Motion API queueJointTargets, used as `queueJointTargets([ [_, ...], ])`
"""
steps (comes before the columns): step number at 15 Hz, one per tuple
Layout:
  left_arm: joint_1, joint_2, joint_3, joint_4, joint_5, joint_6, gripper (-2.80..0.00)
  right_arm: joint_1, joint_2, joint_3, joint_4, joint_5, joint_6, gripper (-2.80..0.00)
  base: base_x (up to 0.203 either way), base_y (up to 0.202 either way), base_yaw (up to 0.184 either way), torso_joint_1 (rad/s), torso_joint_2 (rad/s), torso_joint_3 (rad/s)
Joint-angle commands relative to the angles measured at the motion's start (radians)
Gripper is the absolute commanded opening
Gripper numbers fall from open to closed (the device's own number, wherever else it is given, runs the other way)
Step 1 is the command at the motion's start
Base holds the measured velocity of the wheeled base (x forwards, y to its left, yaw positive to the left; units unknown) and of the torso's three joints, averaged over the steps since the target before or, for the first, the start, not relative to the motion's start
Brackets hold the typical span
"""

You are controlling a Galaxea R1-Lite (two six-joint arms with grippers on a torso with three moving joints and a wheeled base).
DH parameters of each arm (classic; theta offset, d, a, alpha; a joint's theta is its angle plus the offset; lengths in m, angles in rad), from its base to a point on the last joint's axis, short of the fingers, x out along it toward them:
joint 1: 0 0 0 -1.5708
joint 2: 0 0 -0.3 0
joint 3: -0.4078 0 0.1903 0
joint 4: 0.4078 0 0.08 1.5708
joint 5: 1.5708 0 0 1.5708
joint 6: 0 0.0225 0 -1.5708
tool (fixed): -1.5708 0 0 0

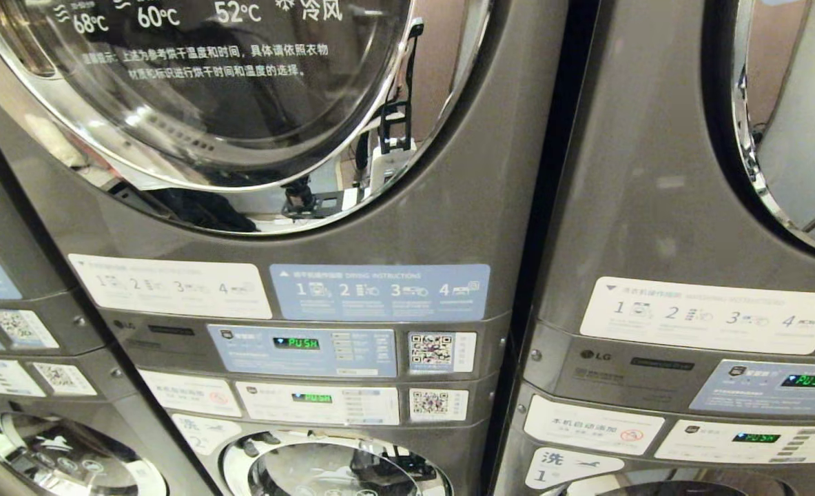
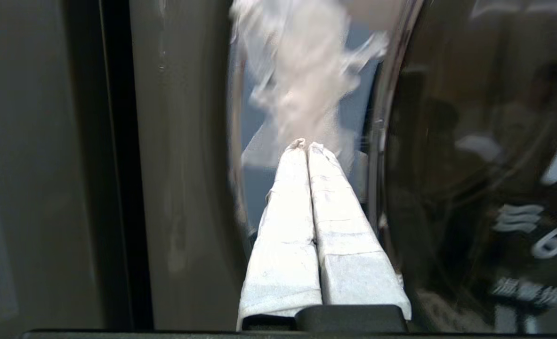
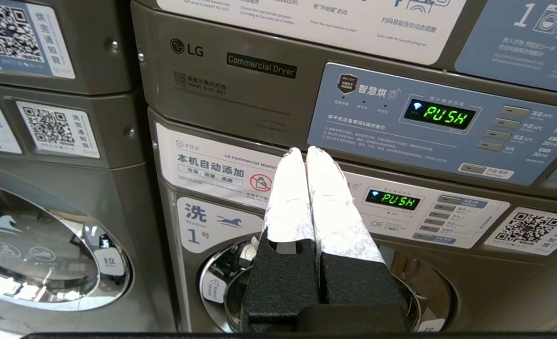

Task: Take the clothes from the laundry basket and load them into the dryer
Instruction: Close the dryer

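Left gripper [image 2: 306, 143]: two long fingers [image 2: 285, 226] wrapped in white tape w/ creases, thin at the tips, wider at the back. They come out of a flat black base. Right gripper [image 3: 305, 151]: same white tape on the front part, a bit shiny & crinkly. Behind the tape each finger [image 3: 339, 207] has a rough black foam block, & a black bar runs across the back.

We see dark grey dryers [image 1: 448, 227] with shiny chrome door rings [image 1: 441, 124]. Their labels [image 1: 379, 292] are pale blue and white, and the displays [image 1: 296, 342] show green letters. Both the left gripper [image 2: 306, 143] and right gripper [image 3: 305, 150] have white-wrapped fingers.
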Motion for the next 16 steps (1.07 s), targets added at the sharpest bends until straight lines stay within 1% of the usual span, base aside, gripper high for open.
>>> queueJointTargets([
  [1,0.009,-0.139,0.001,0.001,0.014,0.003,-2.80,0.000,0.001,0.014,0.000,0.001,-0.001,-2.80,0.000,0.000,0.000,0.015,0.03,0.000],
  [3,0.011,-0.262,0.003,0.070,0.048,0.008,-2.80,0.000,0.001,0.014,0.000,0.002,-0.002,-2.80,0.000,0.000,0.000,0.009,0.01,-0.001],
  [6,0.013,-0.414,0.020,0.211,0.067,0.010,-2.80,0.000,0.001,0.014,0.000,0.004,0.010,-2.80,0.000,0.000,0.000,-0.006,0.01,0.009],
  [8,0.013,-0.499,0.105,0.257,0.073,0.011,-2.80,0.000,0.001,0.015,-0.001,0.004,0.012,-2.80,0.000,0.000,0.000,0.000,0.00,0.000],
  [10,0.014,-0.612,0.275,0.275,0.077,0.027,-2.80,0.000,0.001,0.017,-0.003,0.002,0.024,-2.80,0.000,0.000,0.000,0.000,0.00,0.000],
  [13,0.012,-0.878,0.615,0.325,0.079,0.041,-2.80,0.000,0.001,0.018,-0.008,0.001,0.040,-2.80,0.000,0.000,0.000,0.000,0.00,0.000],
  [15,0.005,-1.076,0.815,0.395,0.065,0.045,-2.80,0.000,0.001,0.018,-0.008,0.001,0.038,-2.80,0.000,0.000,0.000,0.000,0.00,0.000],
  [16,0.003,-1.165,0.895,0.444,0.057,0.046,-2.80,0.000,0.001,0.018,-0.008,0.001,0.037,-2.80,0.000,0.000,0.000,0.000,0.00,0.000],
])
